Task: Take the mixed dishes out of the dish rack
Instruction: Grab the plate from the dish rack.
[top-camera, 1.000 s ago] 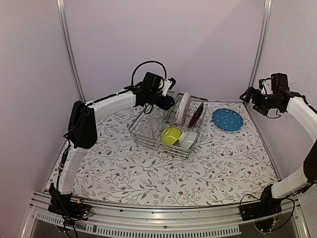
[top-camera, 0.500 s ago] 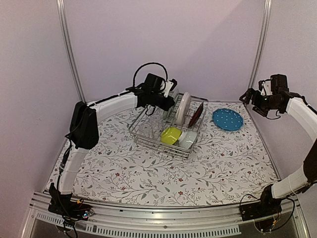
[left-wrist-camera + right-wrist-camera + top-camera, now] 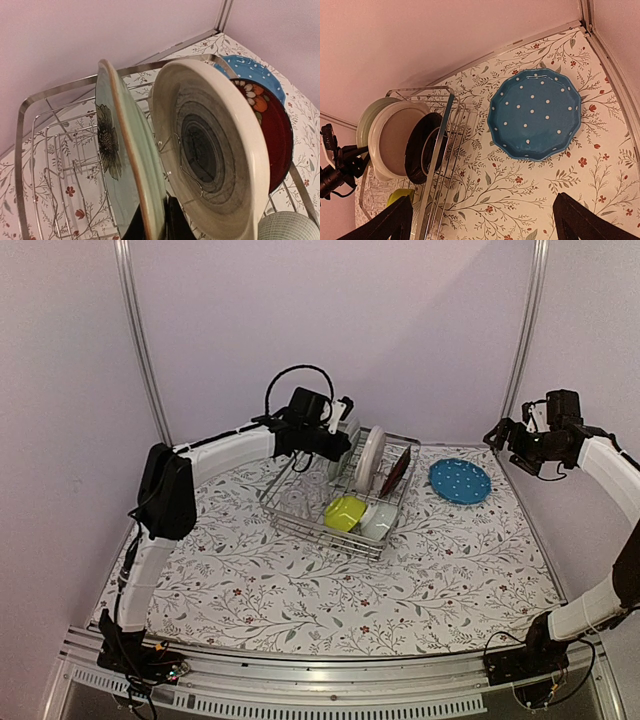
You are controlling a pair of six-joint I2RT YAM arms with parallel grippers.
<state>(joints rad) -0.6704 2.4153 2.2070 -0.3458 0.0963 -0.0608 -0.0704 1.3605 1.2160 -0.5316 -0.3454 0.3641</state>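
The left gripper (image 3: 154, 227) pinches the rim of the pale green plate (image 3: 120, 150), which stands on edge at the back of the dish rack (image 3: 318, 530), upper centre of the overhead view. In the left wrist view its dark fingers show on either side of that rim at the bottom edge. This is a thin pinch on a glazed edge, so I judge the plate may swivel or slide out once it is lifted. Just to its right in the wrist view stands the white plate (image 3: 210, 145), with the dark red plate (image 3: 274, 135) behind it. A lift that tilts rightward could knock the white one into the red and topple both. The upright prongs could also catch the green plate's lower edge and drag the rack along. At the rack's near end sit the yellow-green bowl (image 3: 345, 512) and pale bowl (image 3: 378, 521), where a dropped plate would land. The right gripper (image 3: 482, 200) hangs with its fingers spread wide and empty over the floral cloth (image 3: 520, 200). It is near the blue plate (image 3: 535, 114), which lies flat outside the rack at the right, so a wide carry that way could crowd it.
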